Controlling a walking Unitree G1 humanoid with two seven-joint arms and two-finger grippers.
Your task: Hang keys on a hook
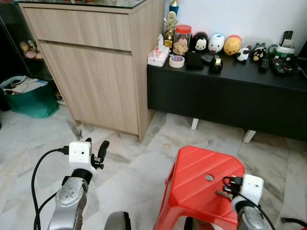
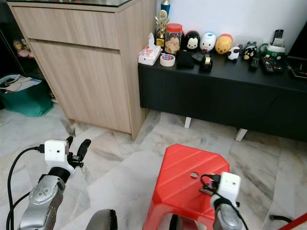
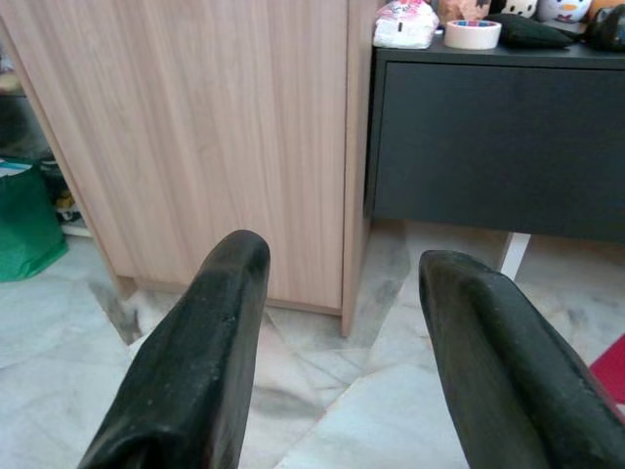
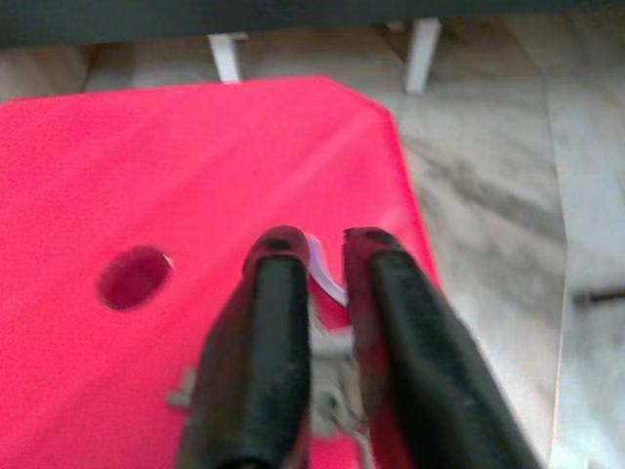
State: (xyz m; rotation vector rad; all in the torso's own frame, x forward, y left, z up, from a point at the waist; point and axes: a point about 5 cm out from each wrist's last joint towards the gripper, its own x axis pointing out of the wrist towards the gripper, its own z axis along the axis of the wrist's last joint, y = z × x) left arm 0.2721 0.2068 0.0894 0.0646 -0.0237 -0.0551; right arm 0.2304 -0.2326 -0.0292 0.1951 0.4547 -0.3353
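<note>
My right gripper [image 1: 228, 186] hovers low over the red plastic stool [image 1: 192, 177], beside the stool's small round hole [image 1: 209, 178]. Its black fingers [image 4: 278, 322] are nearly together, just over a bunch of silver keys [image 4: 328, 279]; the key ring pokes out between the tips and more metal lies below. The keys [image 1: 221, 194] lie on the stool top. My left gripper [image 1: 95, 150] is raised on the left over the floor, open with nothing between its fingers [image 3: 210, 352], pointing toward the wooden cabinet [image 3: 195, 127].
A tall light-wood cabinet [image 1: 96, 72] stands ahead on the left. A low black sideboard [image 1: 225, 91] on the right carries several jars, figurines and remotes. A green bag [image 1: 29, 98] sits at far left. Marble floor [image 1: 129, 167] lies between me and the furniture.
</note>
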